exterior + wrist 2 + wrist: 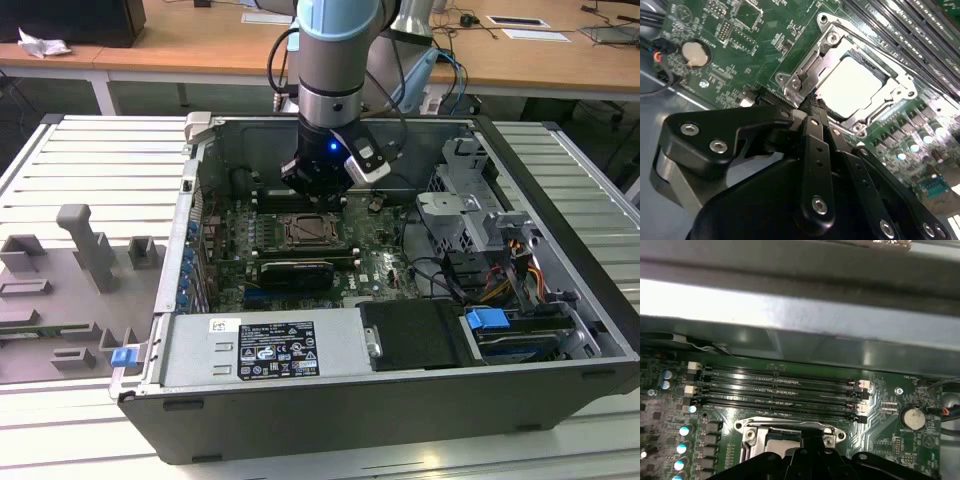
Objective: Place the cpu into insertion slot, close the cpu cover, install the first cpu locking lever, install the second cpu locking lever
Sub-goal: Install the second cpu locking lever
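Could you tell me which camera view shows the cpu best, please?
The second wrist view: the cpu lies with its pale face open inside the cpu cover. The first wrist view catches an edge above the claw; the exterior view shows it small.

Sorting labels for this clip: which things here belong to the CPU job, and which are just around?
Job: cpu, seated in the insertion slot; cpu cover down around it; gripper at its edge.
Around: memory slots, coin battery, blue drive latch.

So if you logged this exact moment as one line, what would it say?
cpu seated in insertion slot | cpu cover closed over it | tool at cover's edge, empty
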Controlling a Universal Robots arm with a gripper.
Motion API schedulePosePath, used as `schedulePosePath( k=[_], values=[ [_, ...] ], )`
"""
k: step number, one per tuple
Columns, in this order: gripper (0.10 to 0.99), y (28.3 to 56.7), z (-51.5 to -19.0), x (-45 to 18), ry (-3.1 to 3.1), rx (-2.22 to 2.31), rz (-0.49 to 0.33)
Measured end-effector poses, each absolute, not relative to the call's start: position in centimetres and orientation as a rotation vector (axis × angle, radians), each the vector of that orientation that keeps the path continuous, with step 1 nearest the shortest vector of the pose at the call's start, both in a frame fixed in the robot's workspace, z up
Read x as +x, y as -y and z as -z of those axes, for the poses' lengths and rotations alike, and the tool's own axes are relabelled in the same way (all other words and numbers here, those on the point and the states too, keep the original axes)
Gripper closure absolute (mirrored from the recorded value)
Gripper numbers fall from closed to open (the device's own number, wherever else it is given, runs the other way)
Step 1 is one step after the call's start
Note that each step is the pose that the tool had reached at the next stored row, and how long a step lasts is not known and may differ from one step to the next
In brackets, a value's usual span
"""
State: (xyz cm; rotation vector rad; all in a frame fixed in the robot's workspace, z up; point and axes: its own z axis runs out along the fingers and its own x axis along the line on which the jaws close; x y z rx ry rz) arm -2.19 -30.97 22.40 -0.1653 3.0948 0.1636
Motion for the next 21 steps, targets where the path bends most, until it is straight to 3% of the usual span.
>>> schedulePosePath(
  k=[21],
  values=[
    [0.98,32.6,-24.0,-2.2,-3.095,-0.165,-0.163]
  ],
)
